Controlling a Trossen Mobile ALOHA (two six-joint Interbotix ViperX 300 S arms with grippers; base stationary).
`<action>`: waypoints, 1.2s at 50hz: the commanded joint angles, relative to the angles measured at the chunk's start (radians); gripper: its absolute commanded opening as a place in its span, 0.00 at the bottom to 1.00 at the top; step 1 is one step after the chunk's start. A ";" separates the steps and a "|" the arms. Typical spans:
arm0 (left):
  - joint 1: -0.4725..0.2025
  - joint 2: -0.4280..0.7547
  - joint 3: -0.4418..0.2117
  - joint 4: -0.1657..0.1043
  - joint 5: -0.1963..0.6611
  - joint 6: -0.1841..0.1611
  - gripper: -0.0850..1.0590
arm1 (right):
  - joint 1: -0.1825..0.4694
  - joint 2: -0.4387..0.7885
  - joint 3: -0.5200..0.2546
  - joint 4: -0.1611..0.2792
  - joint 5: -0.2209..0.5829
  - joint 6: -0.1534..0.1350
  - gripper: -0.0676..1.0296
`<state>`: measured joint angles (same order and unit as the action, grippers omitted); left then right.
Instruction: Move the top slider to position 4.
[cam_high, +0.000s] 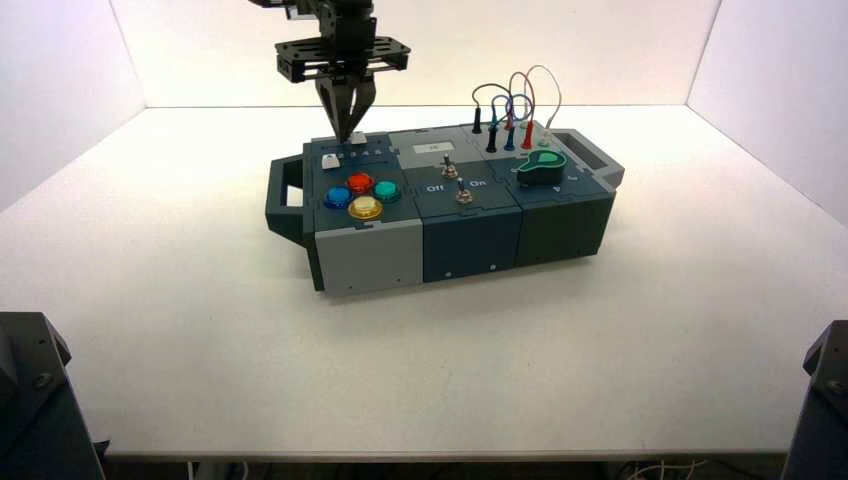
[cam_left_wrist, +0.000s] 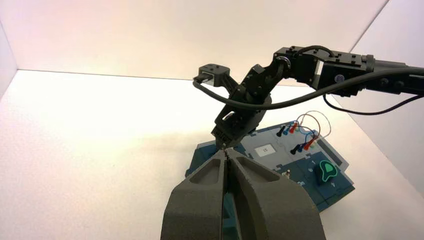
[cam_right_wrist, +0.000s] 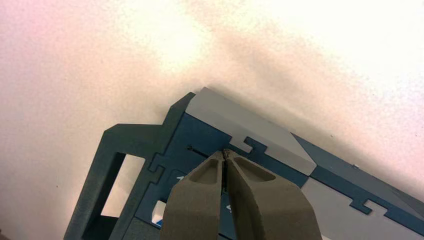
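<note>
While R tool (cam_high: 345, 138) is narrow near top slider (cam_high: 358, 138), latter's sm., white; L tool (cam_left_wrist: 226, 151) narrow, aside.

right wrist view: digit row (cam_right_wrist: 180, 178) partly behind right tool (cam_right_wrist: 225, 152) | box (cam_right_wrist: 205, 132) cut off by edge

One box, four buttons, two sliders, two switches, one dial
Upper middle of the high view: one box (cam_high: 470, 240); left on it, one red button (cam_high: 359, 183), one blue (cam_high: 338, 197), one green (cam_high: 386, 191), one yellow (cam_high: 365, 207), and two white sliders (cam_high: 358, 138); centre, two metal switches (cam_high: 464, 195); right, one green dial (cam_high: 541, 168).
</note>
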<state>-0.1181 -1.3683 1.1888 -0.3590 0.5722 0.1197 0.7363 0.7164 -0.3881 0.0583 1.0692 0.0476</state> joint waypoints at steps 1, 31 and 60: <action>0.005 0.008 -0.015 -0.003 -0.006 0.003 0.05 | -0.011 -0.025 -0.018 0.000 0.000 0.006 0.04; 0.005 0.008 -0.015 -0.003 -0.011 0.002 0.05 | 0.018 -0.020 -0.127 0.035 0.008 -0.009 0.04; 0.005 0.014 -0.012 -0.008 -0.015 0.002 0.05 | 0.038 0.075 -0.595 0.023 0.221 -0.034 0.04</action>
<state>-0.1181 -1.3683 1.1888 -0.3636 0.5691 0.1181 0.7639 0.7992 -0.8836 0.0813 1.2609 0.0245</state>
